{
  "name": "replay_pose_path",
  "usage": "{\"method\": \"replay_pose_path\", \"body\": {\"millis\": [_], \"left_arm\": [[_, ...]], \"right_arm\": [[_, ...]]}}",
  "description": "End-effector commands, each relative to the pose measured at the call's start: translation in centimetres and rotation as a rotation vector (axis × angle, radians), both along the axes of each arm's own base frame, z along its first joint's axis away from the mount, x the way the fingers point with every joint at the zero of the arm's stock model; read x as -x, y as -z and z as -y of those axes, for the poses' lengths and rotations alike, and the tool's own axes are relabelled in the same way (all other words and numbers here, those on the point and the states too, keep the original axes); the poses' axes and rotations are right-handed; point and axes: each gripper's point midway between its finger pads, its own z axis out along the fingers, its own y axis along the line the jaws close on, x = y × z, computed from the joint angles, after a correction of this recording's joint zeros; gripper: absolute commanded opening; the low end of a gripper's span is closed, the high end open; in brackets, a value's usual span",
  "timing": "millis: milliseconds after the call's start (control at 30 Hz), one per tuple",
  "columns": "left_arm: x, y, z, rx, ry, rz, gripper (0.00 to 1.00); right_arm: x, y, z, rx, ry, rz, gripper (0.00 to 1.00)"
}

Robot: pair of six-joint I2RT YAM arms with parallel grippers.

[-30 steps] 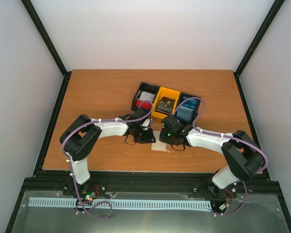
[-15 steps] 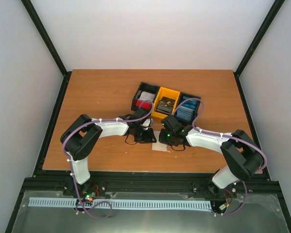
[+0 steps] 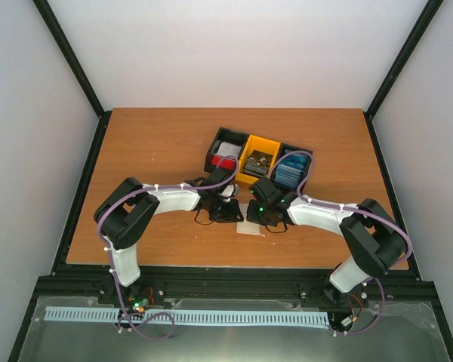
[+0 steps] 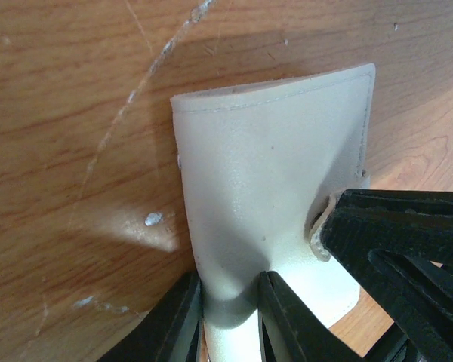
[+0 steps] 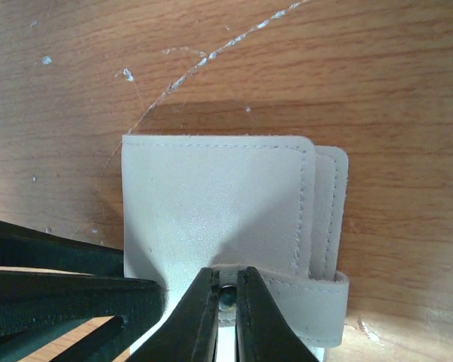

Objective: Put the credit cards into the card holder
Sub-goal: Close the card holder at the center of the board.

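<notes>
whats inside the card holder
The card holder is folded; only its beige cover and snap tab show, pinched by left gripper and right gripper. Inside is covered.

no words or numbers can be read anywhere. the card holder [image 5: 211,204] is seen plain. the credit cards [image 3: 291,173] are too small to be read.

The top external camera looks down from high above the near side, taking in the whole surface [image 3: 151,151], with the card holder [image 3: 248,228] small near the front edge. The left wrist camera hangs very close over the card holder [image 4: 272,188], facing down. The right wrist camera views the card holder [image 5: 211,204] equally close from the opposite side. All three views share it.
</notes>
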Motion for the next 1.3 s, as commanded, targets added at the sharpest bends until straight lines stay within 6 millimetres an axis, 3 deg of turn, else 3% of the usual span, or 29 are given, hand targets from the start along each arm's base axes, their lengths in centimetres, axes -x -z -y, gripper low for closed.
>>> {"method": "replay_pose_path", "body": {"millis": [0,300,433,600,833,1267], "left_arm": [[4.7,7.4,-5.4,-0.282,0.01,-0.151,0.23],[4.6,7.4,-5.1,-0.273,0.017,-0.151,0.2],[4.6,7.4,-5.1,-0.273,0.017,-0.15,0.2],[4.8,7.5,-5.2,-0.274,0.015,-0.155,0.2],[4.7,7.5,-5.3,-0.278,0.018,-0.151,0.2],[4.8,7.5,-5.3,-0.278,0.016,-0.151,0.2]], "right_arm": [[1.5,1.8,0.2,0.064,-0.052,-0.085,0.05],[1.8,1.8,-0.6,0.094,-0.091,-0.106,0.08],[1.1,0.6,-0.9,0.077,-0.083,-0.06,0.14],[-0.2,-1.5,-0.7,0.03,-0.024,0.053,0.12],[0.2,-0.7,-1.6,0.013,-0.055,0.009,0.1],[1.5,2.1,0.0,0.131,-0.055,-0.095,0.03]]}}
